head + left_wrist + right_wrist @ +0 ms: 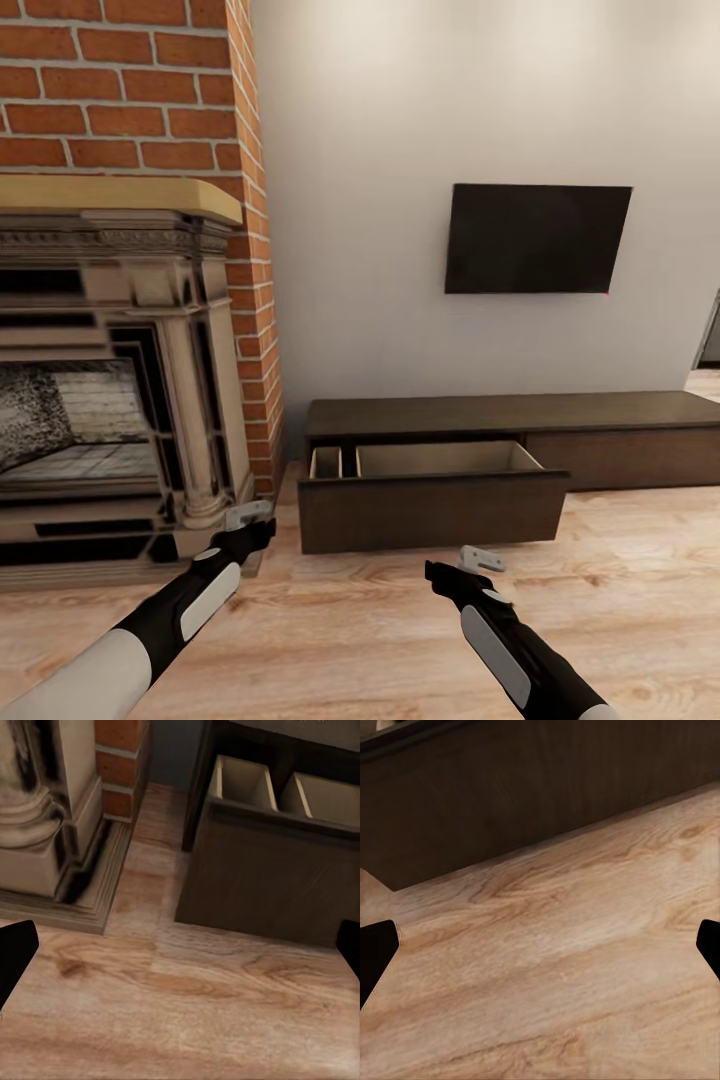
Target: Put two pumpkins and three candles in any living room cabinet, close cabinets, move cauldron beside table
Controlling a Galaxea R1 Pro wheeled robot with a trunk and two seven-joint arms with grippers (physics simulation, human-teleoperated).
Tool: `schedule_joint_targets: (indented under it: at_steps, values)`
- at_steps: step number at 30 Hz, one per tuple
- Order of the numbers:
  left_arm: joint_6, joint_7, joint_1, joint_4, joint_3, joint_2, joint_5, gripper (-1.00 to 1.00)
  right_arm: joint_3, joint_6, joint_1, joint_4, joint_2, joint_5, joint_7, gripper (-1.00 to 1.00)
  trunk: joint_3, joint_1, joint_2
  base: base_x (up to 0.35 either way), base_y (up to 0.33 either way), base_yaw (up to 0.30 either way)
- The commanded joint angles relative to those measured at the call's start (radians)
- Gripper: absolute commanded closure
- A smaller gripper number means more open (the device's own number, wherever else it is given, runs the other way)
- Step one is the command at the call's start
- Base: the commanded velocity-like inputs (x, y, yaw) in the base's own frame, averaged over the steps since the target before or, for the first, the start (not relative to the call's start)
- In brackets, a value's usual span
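A red brick chimney breast with a carved stone fireplace surround (120,400) fills the far left, and a flat black wall-mounted screen (537,238) hangs on the pale wall to the right. Below the screen, the long, low, dark-brown wood-grain cabinet (620,430) is set against the wall, with its left pull-out drawer (430,505) drawn out over the light wooden plank floor (380,640). The drawer's pale interior is seen divided into a narrow left compartment and a wide right one, and nothing can be made out inside either.

The main risk is judged to be the open drawer. It projects into the path, so it could be struck by the base or an arm during a turn. It could also be forgotten, which would leave the closing requirement unmet. Since both arms are empty, a trip to fetch the pumpkins and candles is thought to be needed.

The left gripper (247,517) is held near the fireplace plinth, and the right gripper (478,560) just in front of the drawer front. On both, the jaws are spread wide, nothing is held, and nothing is touched.
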Motion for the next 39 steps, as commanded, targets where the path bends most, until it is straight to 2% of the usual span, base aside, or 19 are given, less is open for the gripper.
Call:
schedule_joint_targets:
  at_steps: [1,23,27,33,39]
  values:
    - [0.002,0.004,-0.001,-0.001,-0.006,0.002,0.005,-1.00,0.005,0.003,-0.001,-0.002,-0.001,-0.004,-0.009,-1.00,-0.001,0.000,-0.001,0.081,0.266,-0.027]
    - [0.002,-0.056,-0.001,0.031,-0.007,0.001,0.000,-1.00,0.005,0.003,-0.001,-0.002,-0.002,-0.006,-0.009,-1.00,-0.001,0.000,-0.001,0.023,0.023,-0.003]
    - [0.002,-0.074,-0.001,0.031,-0.008,0.001,0.000,-1.00,0.005,0.003,-0.001,-0.002,-0.002,-0.006,-0.009,-1.00,-0.014,0.015,-0.029,0.000,0.000,0.000]
    - [0.002,-0.140,-0.001,0.042,-0.008,0.001,0.000,-1.00,0.006,0.003,-0.001,-0.003,-0.001,-0.006,-0.009,-1.00,-0.032,0.038,-0.071,0.000,0.000,0.000]
    - [-0.002,-0.156,-0.001,0.065,-0.009,0.000,0.000,-1.00,0.005,0.002,-0.001,-0.004,-0.001,-0.005,-0.009,-1.00,-0.051,0.061,-0.113,0.000,0.000,0.000]
